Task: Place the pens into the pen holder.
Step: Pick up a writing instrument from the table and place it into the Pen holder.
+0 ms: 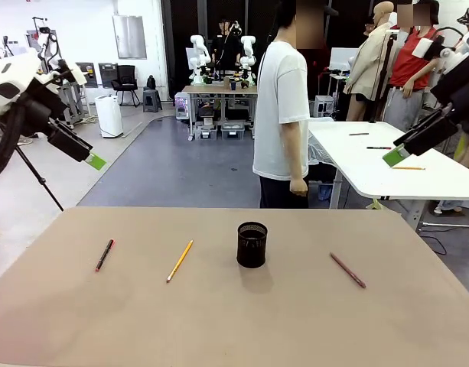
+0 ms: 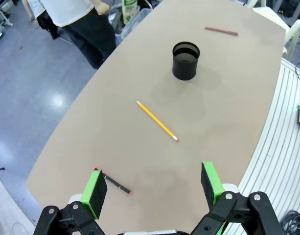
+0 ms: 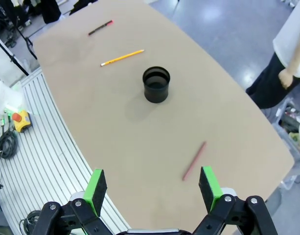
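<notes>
The left claw and right claw hang open, empty, above the desk, where the pen holder stands between the yellow pen, dark pen and maroon pen.

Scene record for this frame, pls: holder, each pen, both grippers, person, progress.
pen holder: upright, mid-table, no pen in it
yellow pen: flat on the table, left of the holder
dark pen with red end: flat, farthest left
maroon pen: flat, right of the holder
left gripper: open, holding nothing, raised over the left side
right gripper: open, holding nothing, raised over the right side
person: standing at the far side, hands off the table
progress: none of the three pens placed
</notes>
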`<state>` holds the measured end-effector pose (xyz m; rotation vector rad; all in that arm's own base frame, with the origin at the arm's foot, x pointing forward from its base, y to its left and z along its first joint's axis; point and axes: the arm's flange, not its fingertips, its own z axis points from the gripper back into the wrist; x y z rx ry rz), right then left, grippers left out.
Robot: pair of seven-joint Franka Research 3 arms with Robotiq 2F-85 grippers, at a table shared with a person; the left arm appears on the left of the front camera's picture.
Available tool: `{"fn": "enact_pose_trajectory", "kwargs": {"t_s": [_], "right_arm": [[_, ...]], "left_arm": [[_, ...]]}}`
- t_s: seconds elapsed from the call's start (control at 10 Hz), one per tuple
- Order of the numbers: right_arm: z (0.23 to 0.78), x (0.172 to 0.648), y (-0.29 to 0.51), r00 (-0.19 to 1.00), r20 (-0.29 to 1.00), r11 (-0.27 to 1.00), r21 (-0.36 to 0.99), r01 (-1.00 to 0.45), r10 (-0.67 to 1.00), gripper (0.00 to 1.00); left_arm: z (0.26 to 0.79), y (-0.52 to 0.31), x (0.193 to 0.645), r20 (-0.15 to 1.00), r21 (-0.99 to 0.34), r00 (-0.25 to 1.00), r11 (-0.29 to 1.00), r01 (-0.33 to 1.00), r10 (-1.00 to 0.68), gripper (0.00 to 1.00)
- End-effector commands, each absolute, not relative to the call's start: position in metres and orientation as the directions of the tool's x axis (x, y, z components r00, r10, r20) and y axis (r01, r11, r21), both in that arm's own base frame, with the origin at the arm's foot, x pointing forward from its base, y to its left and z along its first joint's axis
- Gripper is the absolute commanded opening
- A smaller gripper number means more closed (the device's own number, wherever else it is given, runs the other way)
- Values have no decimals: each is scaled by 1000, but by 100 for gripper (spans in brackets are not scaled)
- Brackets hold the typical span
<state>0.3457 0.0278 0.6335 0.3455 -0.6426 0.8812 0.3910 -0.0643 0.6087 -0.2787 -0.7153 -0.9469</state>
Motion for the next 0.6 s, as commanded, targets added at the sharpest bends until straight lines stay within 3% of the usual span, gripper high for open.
{"fn": "enact_pose_trajectory", "kwargs": {"t_s": [0.0,0.5], "right_arm": [[628,355,19,458,642,580,24,-814,615,100],[633,346,28,467,648,599,21,-801,602,100]], "left_arm": [[608,-64,391,668,80,380,570,818,-640,100],[608,-64,391,668,80,380,570,818,-640,100]]}}
